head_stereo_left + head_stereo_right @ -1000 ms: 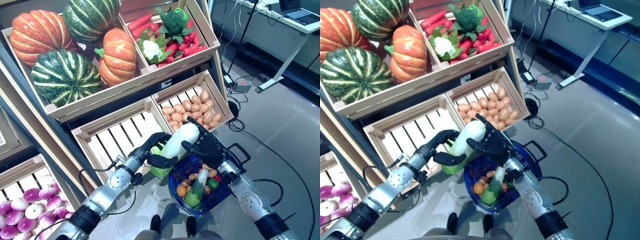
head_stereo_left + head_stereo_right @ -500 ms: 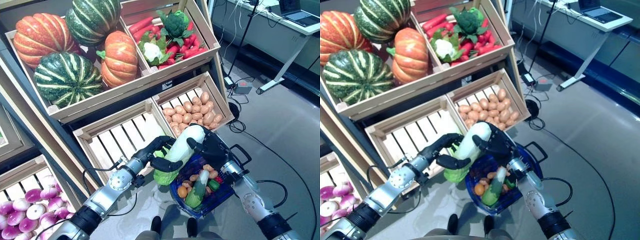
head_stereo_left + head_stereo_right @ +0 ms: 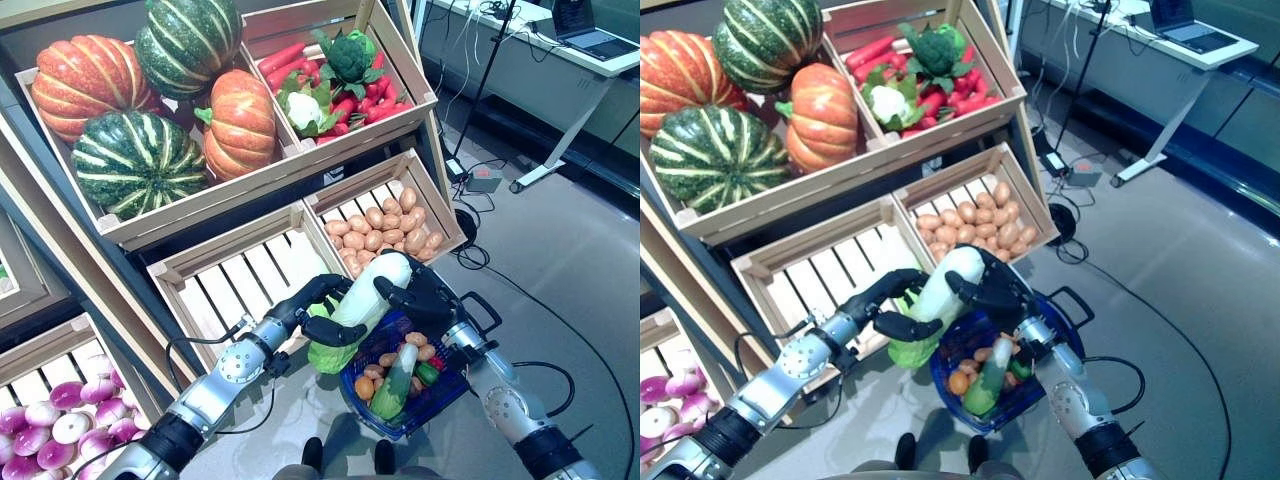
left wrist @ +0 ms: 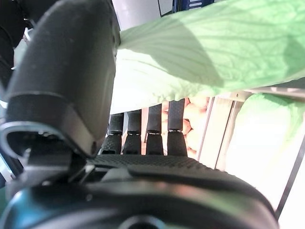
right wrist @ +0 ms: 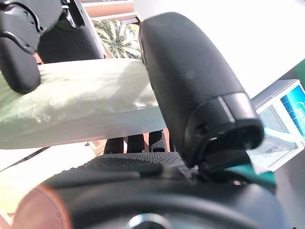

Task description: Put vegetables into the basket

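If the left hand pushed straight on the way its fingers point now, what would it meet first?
The left hand is already curled round the napa cabbage. Past it, probably the right hand gripping the other side, over the blue basket; depth is unclear.

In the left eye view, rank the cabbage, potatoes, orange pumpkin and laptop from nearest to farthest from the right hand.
1. Cabbage: held in the right hand, left hand on it too.
2. Potatoes: crate just above.
3. Orange pumpkin: upper shelf, left.
4. Laptop: desk, far top right.
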Robot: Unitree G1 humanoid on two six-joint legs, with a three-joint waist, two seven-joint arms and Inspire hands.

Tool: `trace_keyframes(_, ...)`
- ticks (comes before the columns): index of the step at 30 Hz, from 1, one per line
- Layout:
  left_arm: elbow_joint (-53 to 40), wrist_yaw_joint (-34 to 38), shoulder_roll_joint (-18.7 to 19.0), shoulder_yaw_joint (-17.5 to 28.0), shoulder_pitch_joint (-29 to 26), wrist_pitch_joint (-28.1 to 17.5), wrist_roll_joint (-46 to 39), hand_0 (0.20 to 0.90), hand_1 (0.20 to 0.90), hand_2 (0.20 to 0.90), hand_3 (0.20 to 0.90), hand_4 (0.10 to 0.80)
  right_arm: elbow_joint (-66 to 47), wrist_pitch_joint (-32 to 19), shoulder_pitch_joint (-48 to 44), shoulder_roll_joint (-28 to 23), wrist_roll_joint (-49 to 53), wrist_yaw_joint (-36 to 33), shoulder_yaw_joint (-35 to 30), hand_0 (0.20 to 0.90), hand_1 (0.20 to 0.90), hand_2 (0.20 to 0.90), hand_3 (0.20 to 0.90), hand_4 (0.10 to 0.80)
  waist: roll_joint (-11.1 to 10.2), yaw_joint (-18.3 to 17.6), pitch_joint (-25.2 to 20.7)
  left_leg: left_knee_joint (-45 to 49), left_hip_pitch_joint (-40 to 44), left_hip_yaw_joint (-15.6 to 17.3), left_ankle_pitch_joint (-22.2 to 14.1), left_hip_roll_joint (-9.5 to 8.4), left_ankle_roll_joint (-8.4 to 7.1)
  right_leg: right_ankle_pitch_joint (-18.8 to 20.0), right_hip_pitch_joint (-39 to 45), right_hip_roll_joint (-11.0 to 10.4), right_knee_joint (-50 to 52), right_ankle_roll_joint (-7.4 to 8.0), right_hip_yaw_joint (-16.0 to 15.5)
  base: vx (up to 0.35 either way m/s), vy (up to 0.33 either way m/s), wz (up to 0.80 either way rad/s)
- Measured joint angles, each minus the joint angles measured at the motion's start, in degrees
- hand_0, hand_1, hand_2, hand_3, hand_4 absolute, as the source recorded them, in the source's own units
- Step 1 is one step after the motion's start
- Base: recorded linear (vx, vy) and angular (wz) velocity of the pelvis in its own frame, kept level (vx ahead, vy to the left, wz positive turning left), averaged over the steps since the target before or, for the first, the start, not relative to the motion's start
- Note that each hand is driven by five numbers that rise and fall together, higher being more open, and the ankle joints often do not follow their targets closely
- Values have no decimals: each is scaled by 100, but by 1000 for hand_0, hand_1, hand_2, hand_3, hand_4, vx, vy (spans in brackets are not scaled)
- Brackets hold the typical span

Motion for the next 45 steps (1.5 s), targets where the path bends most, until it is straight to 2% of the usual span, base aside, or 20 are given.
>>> trace_keyframes(4, -97, 22, -70, 35, 103, -4, -89, 900, 900, 900, 900, 800, 0, 6, 63, 15, -13, -76, -21, 300, 300, 300, 300, 400, 0, 3, 0, 0, -1, 3, -2, -1, 3, 0, -4, 1, 0, 0, 6, 0, 0, 0)
trace_keyframes(10, -129, 2, -360, 228, 446, 2, -839, 900, 900, 900, 900, 800, -35, 5, 111, 9, -251, -77, -255, 300, 300, 300, 300, 400, -1, -2, 0, 0, -2, 22, -10, 0, 13, 0, -11, 1, 0, 1, 13, 0, 0, 0)
trace_keyframes(14, -129, -11, -578, 735, 759, 11, -1241, 900, 900, 900, 900, 800, -86, 2, 356, 16, -252, -75, -665, 300, 300, 300, 300, 400, -3, 3, 2, -1, -14, 24, -15, -1, 19, -1, -24, 1, -1, 2, 17, 0, 0, 0)
trace_keyframes(17, -124, 34, -576, 1169, 878, 13, -1351, 900, 900, 900, 900, 800, -89, -26, 525, -9, -238, -77, -1041, 300, 300, 300, 300, 400, -5, 2, 3, -1, -51, 27, -16, 0, 20, -2, -58, 2, -1, 3, 13, -22, -26, 0)
trace_keyframes(20, -125, 60, -570, 1561, 921, 12, -1369, 900, 900, 900, 900, 800, -82, -240, 716, 16, -233, -95, -1437, 300, 300, 300, 300, 400, -11, 0, 7, -1, -120, 27, -15, 0, 19, 1, -129, 5, 0, 6, 12, -66, -53, 0)
trace_keyframes(26, -134, 183, -536, 1661, 933, -12, -1464, 900, 900, 900, 900, 800, 101, -872, 756, 73, -232, -464, -1682, 300, 300, 300, 300, 400, -87, -1, 128, 4, -466, 24, 53, 0, 11, 76, -478, 17, 8, 1, 12, -181, -43, 0)
trace_keyframes(29, -196, 406, -336, 1670, 821, -134, -1464, 900, 900, 900, 900, 800, 401, -1446, 459, 92, -203, -1131, -1944, 300, 300, 300, 300, 400, -174, 2, 647, 22, -777, 13, 160, -7, -9, 176, -781, 12, 30, 7, 5, -191, -30, 1)
trace_keyframes(33, -194, 778, -271, 1790, 709, -256, -1466, 900, 900, 900, 900, 800, 649, -1845, -9, 99, 54, -1723, -2382, 300, 300, 300, 300, 400, -125, 8, 1301, 153, -1094, 4, 216, -60, -4, 265, -1078, -2, 126, 1, 3, -147, -26, 1)
trace_keyframes(35, -193, 977, -249, 1791, 524, -396, -1461, 900, 900, 900, 900, 800, 728, -1982, -266, 80, 122, -1845, -2515, 300, 300, 300, 300, 400, -77, 4, 1555, 367, -1369, -5, 196, -69, 3, 255, -1323, -6, 302, -10, -9, -145, -41, 6)
trace_keyframes(37, -188, 1271, -232, 1775, 89, -671, -1428, 900, 900, 900, 900, 800, 975, -2179, -770, 66, 307, -2009, -2519, 300, 300, 300, 300, 400, -1, 32, 1990, 740, -1733, -26, 133, -103, -19, 234, -1615, 0, 573, -24, -34, -115, -45, 9)
trace_keyframes(42, -109, 1918, -152, 1646, -754, -1267, -914, 900, 900, 900, 900, 800, 2030, -2302, -1712, 69, 709, -2191, -2466, 300, 300, 300, 300, 400, 190, 160, 2187, 1572, -2622, -77, -25, -125, -51, -73, -2501, -23, 1543, -85, -156, -84, -52, 15)
trace_keyframes(45, -109, 2300, -60, 1655, -911, -1679, -705, 900, 900, 900, 900, 800, 2358, -2306, -1979, 62, 755, -2224, -2460, 300, 300, 300, 300, 400, 229, 222, 2214, 1815, -2922, -97, -32, -175, -54, -235, -2905, -83, 2032, -71, -163, -108, -19, 7)
